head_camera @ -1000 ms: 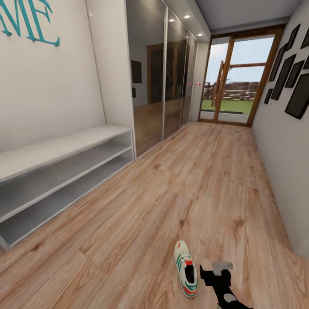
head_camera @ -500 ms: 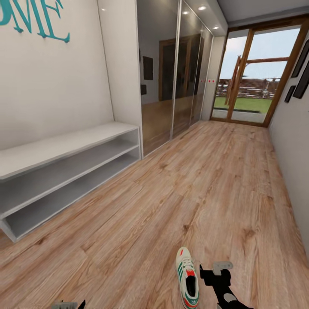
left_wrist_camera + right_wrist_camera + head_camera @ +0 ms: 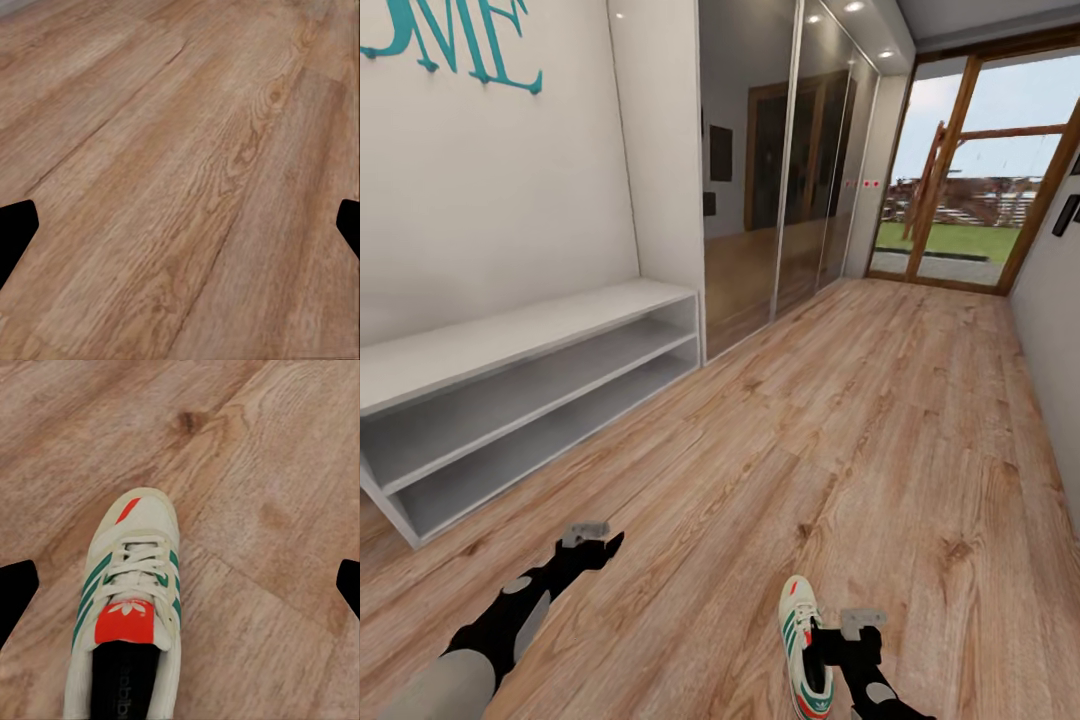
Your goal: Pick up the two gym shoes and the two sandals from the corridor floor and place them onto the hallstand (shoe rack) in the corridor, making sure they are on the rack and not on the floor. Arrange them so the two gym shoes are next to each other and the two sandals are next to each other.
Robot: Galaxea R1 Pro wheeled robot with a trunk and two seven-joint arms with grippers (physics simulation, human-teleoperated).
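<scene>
One gym shoe (image 3: 804, 647) is lying on the corridor floor (image 3: 880, 430), just beside the right gripper (image 3: 848, 638), whose jaws are spread wide and empty above it. Left gripper (image 3: 596, 537) is now coming into the head view, also wide open over bare planks, while the view is swinging left, hallstand (image 3: 530, 385) shifting with it. Grasp looks next; rack is well apart.

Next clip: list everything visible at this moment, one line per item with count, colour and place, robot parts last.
gym shoe: one, cream-white with green stripes and red-orange patches, on the floor beside the right gripper.
white bench: one, two open shelves, against the left wall.
floor: light brown wood planks.
mirrored doors: past the bench, left side.
glass door: wood-framed, corridor's far end.
teal letters: on the wall above the bench.
left gripper: black, open, over bare floor.
right gripper: black, open, above the shoe.
</scene>
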